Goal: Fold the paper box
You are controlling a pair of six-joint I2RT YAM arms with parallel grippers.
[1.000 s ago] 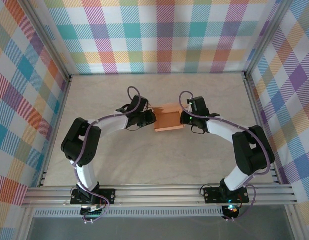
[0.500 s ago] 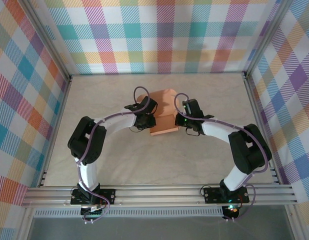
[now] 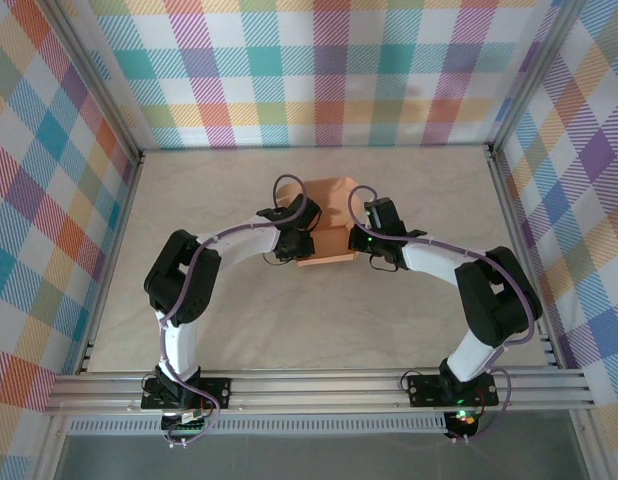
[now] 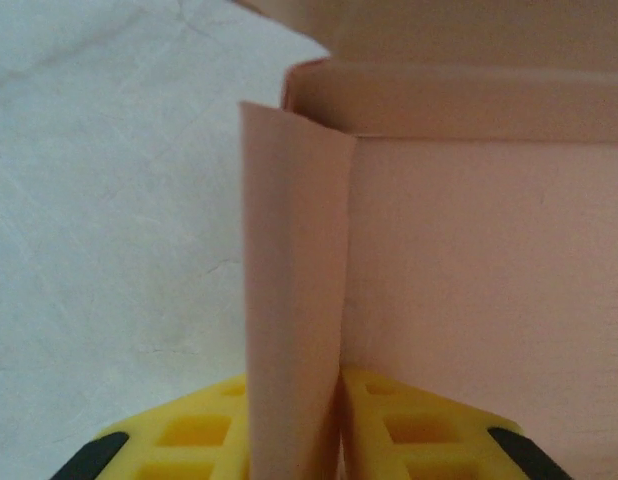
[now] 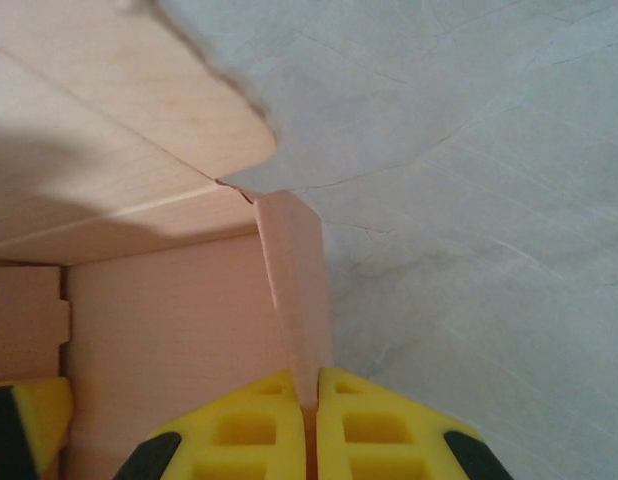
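The paper box [image 3: 327, 228] is mid-fold; its left wall [image 4: 289, 280] is pinched by the left gripper [image 4: 294, 430], its right wall [image 5: 297, 290] by the right gripper [image 5: 311, 400]; next, the far flap [image 5: 139, 90] likely needs folding down.

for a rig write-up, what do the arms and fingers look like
Both the left arm and right arm have white links and black joint housings, with purple cables looping along them. The fingers are yellow blocks with square cut-outs and black outer corners. A green light glows near the right wrist.
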